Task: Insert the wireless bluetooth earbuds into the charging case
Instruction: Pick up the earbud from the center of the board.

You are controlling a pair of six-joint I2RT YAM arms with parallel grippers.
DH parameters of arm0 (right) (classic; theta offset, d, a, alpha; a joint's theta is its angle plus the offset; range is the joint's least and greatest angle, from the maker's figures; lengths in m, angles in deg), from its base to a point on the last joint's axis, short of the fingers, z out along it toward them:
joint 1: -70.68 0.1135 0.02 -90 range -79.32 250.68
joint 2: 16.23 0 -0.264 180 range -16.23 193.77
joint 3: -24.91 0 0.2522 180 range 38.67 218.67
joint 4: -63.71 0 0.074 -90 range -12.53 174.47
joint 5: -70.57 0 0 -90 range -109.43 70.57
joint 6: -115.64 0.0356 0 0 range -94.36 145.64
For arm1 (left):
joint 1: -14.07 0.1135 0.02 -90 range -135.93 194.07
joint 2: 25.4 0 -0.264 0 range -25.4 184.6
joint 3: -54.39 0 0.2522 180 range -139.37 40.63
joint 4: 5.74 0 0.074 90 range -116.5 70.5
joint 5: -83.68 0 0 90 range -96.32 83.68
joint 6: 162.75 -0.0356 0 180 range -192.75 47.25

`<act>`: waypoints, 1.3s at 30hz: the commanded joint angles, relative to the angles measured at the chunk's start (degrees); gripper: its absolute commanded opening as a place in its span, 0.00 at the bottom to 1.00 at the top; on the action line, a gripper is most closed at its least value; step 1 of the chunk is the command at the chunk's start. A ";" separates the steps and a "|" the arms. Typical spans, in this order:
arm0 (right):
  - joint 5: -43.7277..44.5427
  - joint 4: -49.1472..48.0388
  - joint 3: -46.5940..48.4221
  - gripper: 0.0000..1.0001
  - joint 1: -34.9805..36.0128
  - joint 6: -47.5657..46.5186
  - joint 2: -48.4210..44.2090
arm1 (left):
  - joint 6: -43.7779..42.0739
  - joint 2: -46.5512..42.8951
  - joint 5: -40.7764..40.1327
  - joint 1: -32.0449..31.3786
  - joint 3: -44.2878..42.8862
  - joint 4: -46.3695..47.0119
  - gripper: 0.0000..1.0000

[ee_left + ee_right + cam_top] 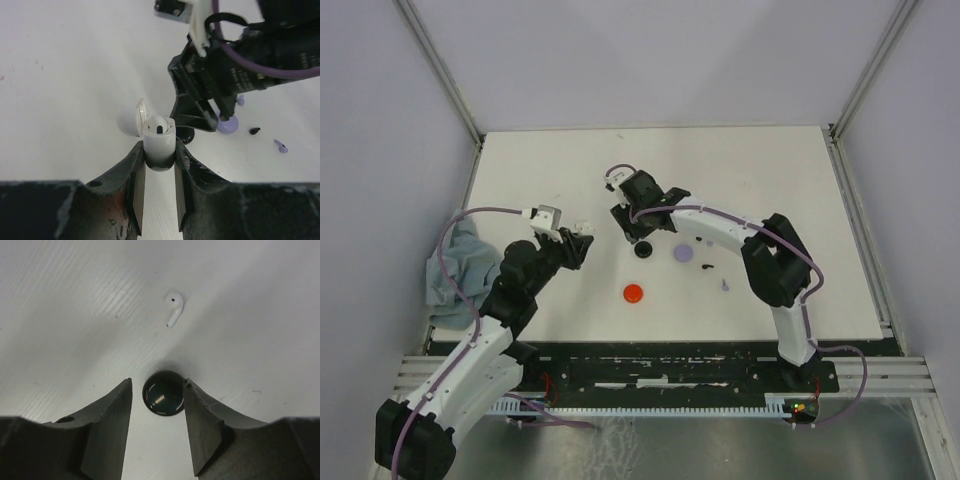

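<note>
My left gripper (159, 151) is shut on a white charging case (159, 142) held above the table. Its lid (134, 117) stands open and one white earbud (158, 125) sits inside. In the top view this gripper (581, 234) is left of the right one (629, 228). My right gripper (157, 386) is open, low over the table, with a round black case (163, 393) on the table below its fingers. A loose white earbud (173, 308) lies just beyond. A black earbud (254, 131) and a lavender earbud (281, 146) lie further right.
A lavender round case (682, 253) and a red round case (634, 293) lie on the white table (770, 180). A blue-grey cloth (452, 272) is bunched at the table's left edge. The right arm (240, 65) fills the space just beyond the held case.
</note>
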 commanded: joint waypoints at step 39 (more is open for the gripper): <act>6.97 -2.90 13.36 0.21 -1.26 5.68 13.78 | -4.35 -3.31 5.53 0.14 -1.05 2.04 0.03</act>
